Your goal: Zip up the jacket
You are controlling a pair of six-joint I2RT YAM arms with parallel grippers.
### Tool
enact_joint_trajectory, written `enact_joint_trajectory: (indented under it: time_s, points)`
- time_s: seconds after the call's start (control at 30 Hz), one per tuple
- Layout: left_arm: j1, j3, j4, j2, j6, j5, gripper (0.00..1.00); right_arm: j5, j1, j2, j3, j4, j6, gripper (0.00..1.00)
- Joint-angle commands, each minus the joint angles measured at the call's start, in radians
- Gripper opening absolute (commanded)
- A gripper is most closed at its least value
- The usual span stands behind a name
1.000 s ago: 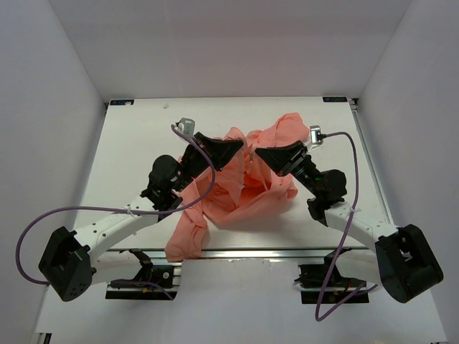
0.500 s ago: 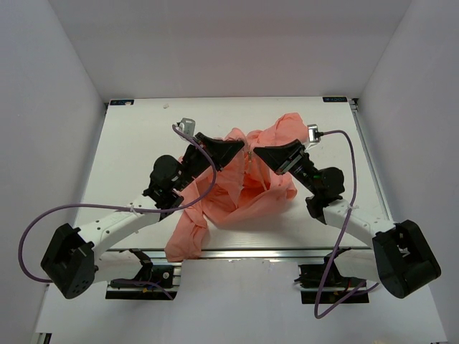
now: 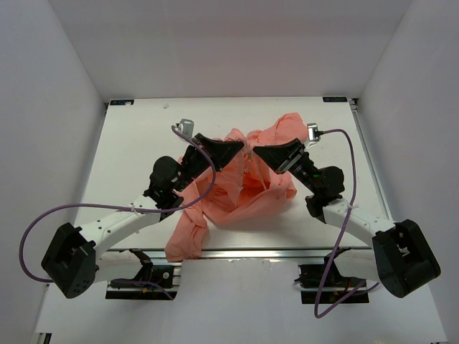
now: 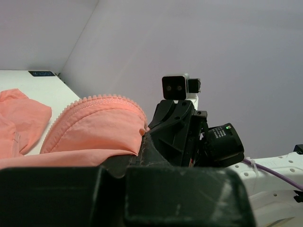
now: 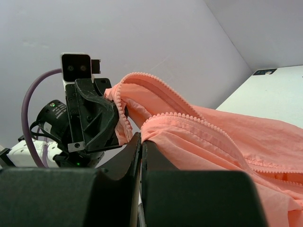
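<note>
The salmon-pink jacket (image 3: 247,188) lies crumpled in the middle of the white table, one sleeve hanging over the near edge. My left gripper (image 3: 242,148) is shut on one zipper edge of the jacket (image 4: 94,127), lifted above the table. My right gripper (image 3: 257,152) is shut on the other zipper edge (image 5: 203,135), tip to tip with the left one. In the right wrist view the two toothed edges (image 5: 156,97) run side by side, apart. The zipper slider is just visible by the gripper tips.
The white table (image 3: 136,158) is boxed in by grey walls on three sides. A purple cable (image 3: 190,193) from the left arm lies across the jacket's left part. A metal rail (image 3: 251,253) runs along the near edge.
The two grippers have drawn slightly closer together, the right one shifting left with its zipper edge. The jacket heap has hardly moved.
</note>
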Motion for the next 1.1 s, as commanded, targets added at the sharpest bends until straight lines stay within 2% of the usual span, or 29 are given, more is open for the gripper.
enact_joint_trajectory:
  time_s: [0.0, 1.07]
  points:
    - [0.007, -0.01, 0.035, -0.012, -0.011, 0.009, 0.0, 0.002, -0.003, -0.011, 0.039, 0.601, -0.003, 0.0]
    - [0.022, -0.022, 0.083, 0.022, -0.065, 0.043, 0.0, -0.004, -0.003, -0.007, 0.05, 0.604, -0.003, 0.0]
